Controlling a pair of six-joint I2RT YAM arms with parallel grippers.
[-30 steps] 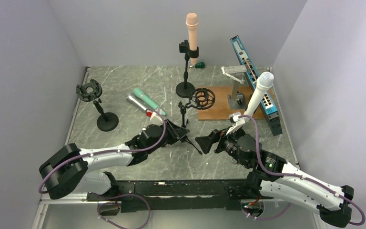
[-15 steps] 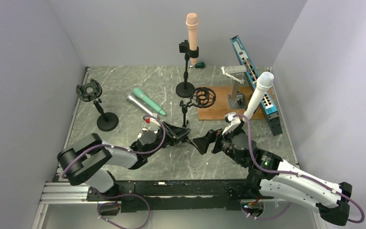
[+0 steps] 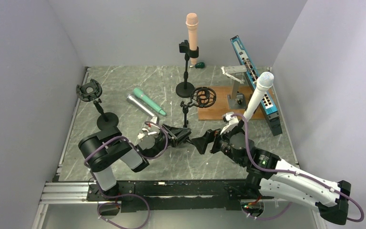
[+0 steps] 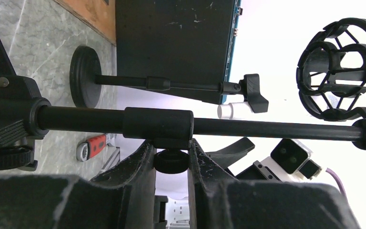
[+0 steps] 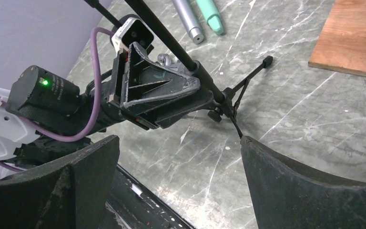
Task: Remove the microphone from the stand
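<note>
A small black tripod stand with an empty shock mount stands mid-table. My left gripper is shut on its pole clamp; in the left wrist view the fingers pinch the clamp knob under the pole. My right gripper is wide open and empty just right of that stand, above bare table. A peach microphone sits upright in a stand at the back. A white microphone leans on a stand at the right.
Green and silver microphones lie on the table. Another shock-mount stand is at the left. A wooden board with a metal bracket and a blue network switch are at the back right. A red tool lies under the right arm.
The left arm has folded in, its elbow swinging right, with the gripper staying on the tripod stand. The right gripper has moved slightly left toward the stand.
</note>
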